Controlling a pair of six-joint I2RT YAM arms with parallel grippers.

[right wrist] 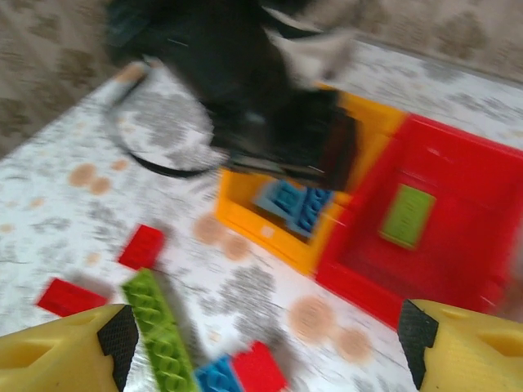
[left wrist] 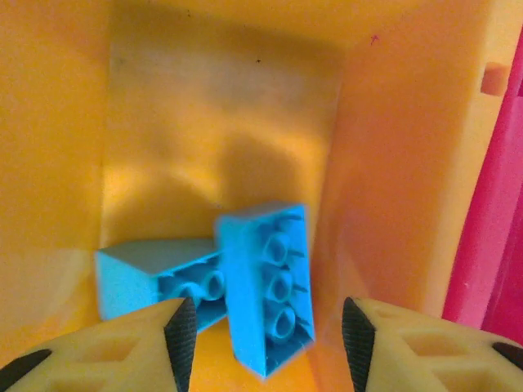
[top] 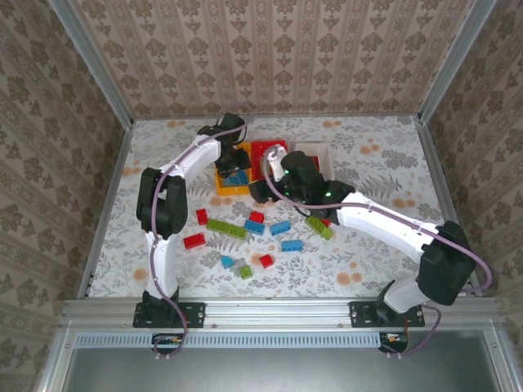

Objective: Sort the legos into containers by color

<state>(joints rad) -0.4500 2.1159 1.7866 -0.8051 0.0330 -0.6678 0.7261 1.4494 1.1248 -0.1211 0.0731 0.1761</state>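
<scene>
With the left gripper [left wrist: 268, 327] open and empty over two blue bricks [left wrist: 265, 282] in the orange bin [left wrist: 221, 122] toward the far edge of the table [top: 384, 245], I'd lift straight up clear of its walls, the right gripper [right wrist: 265, 343] likewise spread and empty.

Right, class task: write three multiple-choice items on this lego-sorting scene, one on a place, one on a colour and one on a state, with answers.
1. What does the left gripper hang over?
A the white bin
B the orange-yellow bin
C bare table

2. What colour is the brick in the red bin?
A green
B blue
C red

3. The right gripper is:
A shut on a brick
B open and empty
C shut and empty

Answers:
1 B: the left wrist view looks down into orange-yellow walls, with two blue bricks lying inside.
2 A: one green brick lies on the red floor.
3 B: its fingers stand wide apart with nothing held between them.
</scene>
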